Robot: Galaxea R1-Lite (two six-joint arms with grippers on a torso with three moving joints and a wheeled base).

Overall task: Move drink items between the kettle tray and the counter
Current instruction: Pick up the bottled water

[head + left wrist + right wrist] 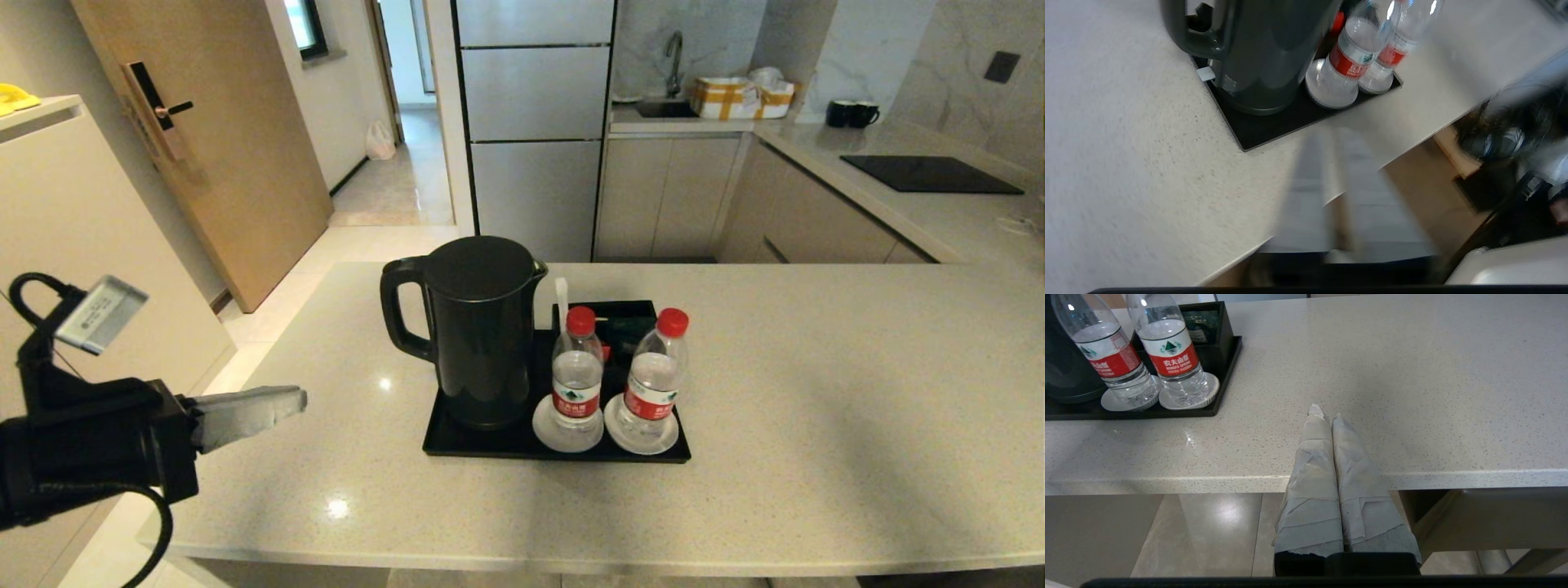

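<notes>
1. Kettle [478,335] and both water bottles [576,371] sit on the kettle tray [457,445].
2. Left gripper [277,406] hovers off the counter [816,408] edge, empty; it's slightly open.
3. Right gripper [1326,412] is pressed closed, empty.

Home kitchen (sink [663,107], cooktop [931,174])

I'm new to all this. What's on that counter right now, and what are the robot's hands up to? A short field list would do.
kettle: black kettle upright on the tray, handle toward the robot's left
bottles: two water bottles, red caps on, each on a white coaster
tray: black tray on the beige counter
sachet box: sachet box at the tray's far side
left gripper: left gripper over the counter's left edge, apart from the kettle, empty
right gripper: right gripper shut, empty, at the counter's near edge
</notes>
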